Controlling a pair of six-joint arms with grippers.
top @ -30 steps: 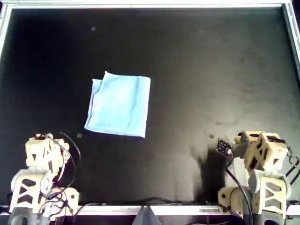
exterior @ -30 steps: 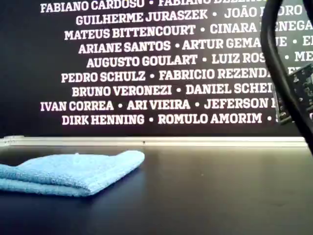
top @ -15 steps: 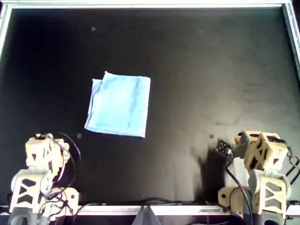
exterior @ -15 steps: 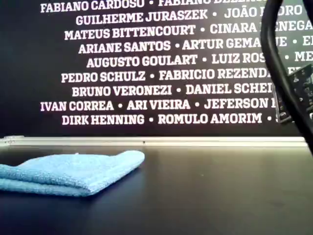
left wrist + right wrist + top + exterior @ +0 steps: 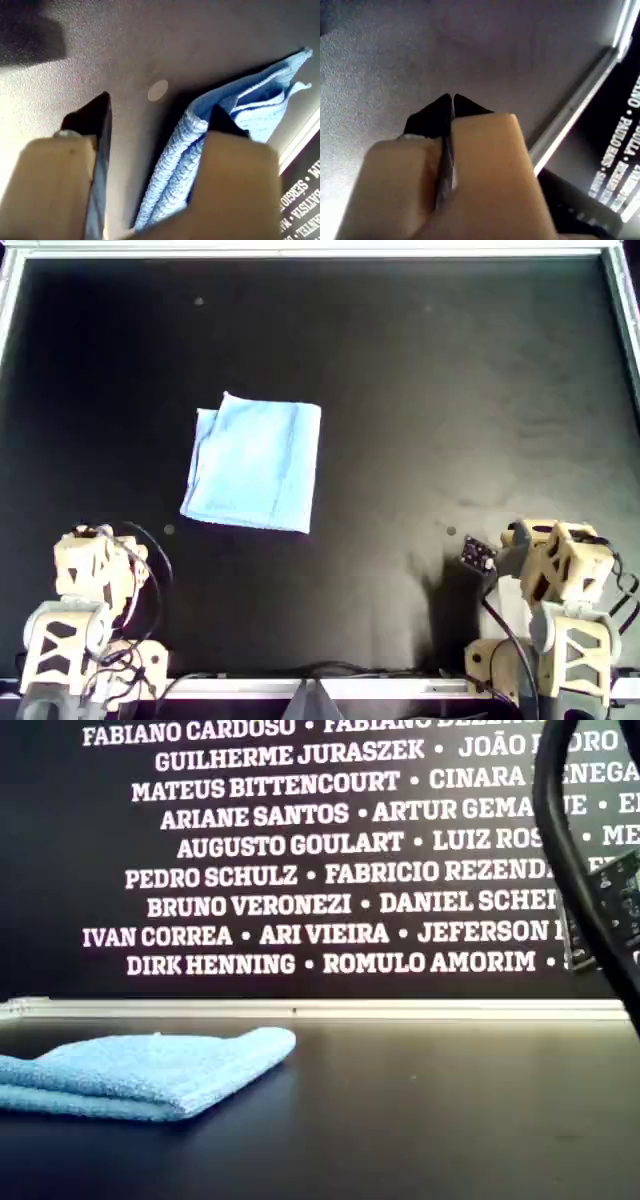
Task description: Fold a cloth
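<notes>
The pale blue cloth (image 5: 255,463) lies folded into a small layered rectangle on the black table, left of centre in the overhead view. It also shows at the exterior view's left (image 5: 150,1070). My first gripper (image 5: 161,102) is open and empty, raised off the table, with the cloth's (image 5: 240,110) folded edges just beyond its fingertips. Its arm (image 5: 90,575) is drawn back at the overhead view's lower left. My second gripper (image 5: 452,97) is shut on nothing, over bare table. Its arm (image 5: 555,565) is at the overhead view's lower right, far from the cloth.
The black table (image 5: 450,390) has a pale metal rim (image 5: 320,252). A small white dot (image 5: 168,530) marks the table near the first arm. A black cable and circuit board (image 5: 590,890) hang at the exterior view's right. A wall of printed names (image 5: 300,850) stands behind.
</notes>
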